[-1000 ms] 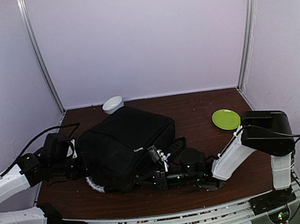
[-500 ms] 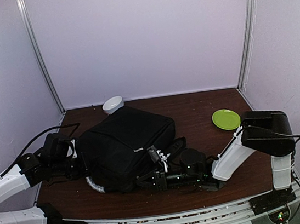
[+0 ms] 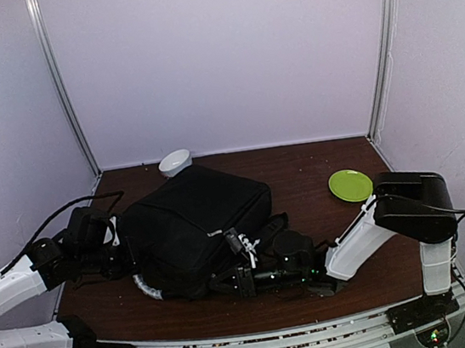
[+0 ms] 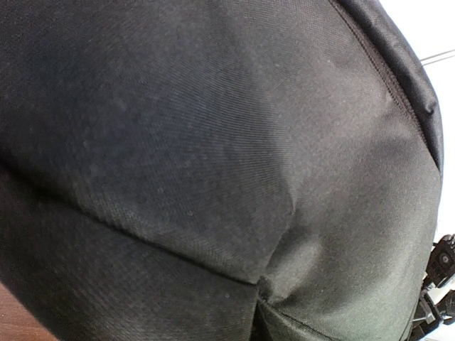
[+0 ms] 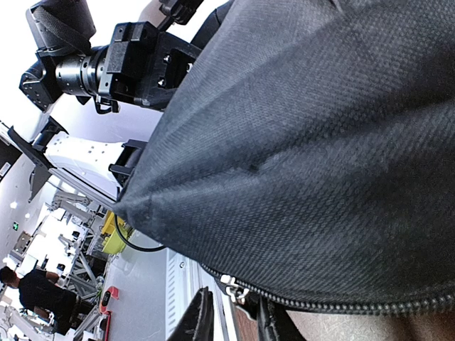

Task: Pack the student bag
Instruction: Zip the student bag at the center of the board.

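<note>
**Mia:** Where is the left pincer (image 3: 122, 250)?

**Ben:** It is pressed against the left side of the student bag (image 3: 192, 222). It is closed tight. Its camera sees mostly black cloth, so I can't tell if it has any pinched.

**Mia:** And the bag?

**Ben:** It lies flat on the brown surface (image 3: 318, 171), a bit left of the middle. If nothing holds it, a push could slide it into the white bowl (image 3: 175, 162) just behind it.

**Mia:** What about the right pincer (image 5: 234, 302)?

**Ben:** It is low at the bag's near edge, right by the zip (image 5: 320, 304). Its fingers are a little apart. I can't tell if they hold the zip pull.

**Mia:** So what could go wrong?

**Ben:** They might slip off, or nip the cloth and jam the zip. The green plate (image 3: 351, 185) is far right, well apart, so it looks safe.
</note>
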`<state>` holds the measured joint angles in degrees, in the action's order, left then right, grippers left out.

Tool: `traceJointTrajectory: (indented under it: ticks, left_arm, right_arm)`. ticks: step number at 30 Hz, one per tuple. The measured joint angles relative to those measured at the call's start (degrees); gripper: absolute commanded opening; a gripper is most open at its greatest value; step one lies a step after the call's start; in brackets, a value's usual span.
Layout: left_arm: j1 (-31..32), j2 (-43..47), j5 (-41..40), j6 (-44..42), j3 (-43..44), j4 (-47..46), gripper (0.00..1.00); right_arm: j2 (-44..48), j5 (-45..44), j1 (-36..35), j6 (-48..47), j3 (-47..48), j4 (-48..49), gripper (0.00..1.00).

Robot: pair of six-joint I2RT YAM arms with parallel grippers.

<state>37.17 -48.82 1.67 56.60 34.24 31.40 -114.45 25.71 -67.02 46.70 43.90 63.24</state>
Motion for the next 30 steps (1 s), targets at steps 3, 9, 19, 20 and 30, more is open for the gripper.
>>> traceJointTrajectory:
  ticks: [3,9,19,20,30]
  left_arm:
    - [0.00,0.00,0.00,0.00,0.00,0.02,0.00]
    - [0.00,0.00,0.00,0.00,-0.02,0.00,0.00]
    - [0.00,0.00,0.00,0.00,-0.02,0.00,0.00]
    - [0.00,0.00,0.00,0.00,-0.02,0.00,0.00]
    - [0.00,0.00,0.31,0.00,-0.22,0.04,0.00]
  right_arm:
    - [0.00,0.00,-0.11,-0.07,0.39,-1.05,0.19]
    - [0.00,0.00,-0.13,-0.04,0.55,-1.95,0.15]
    - [0.00,-0.22,-0.13,-0.15,0.52,-2.19,0.00]
    - [0.00,-0.22,-0.13,-0.17,0.52,-2.16,0.00]
    - [1.51,-4.09,-0.17,-0.57,-2.27,-3.96,0.00]
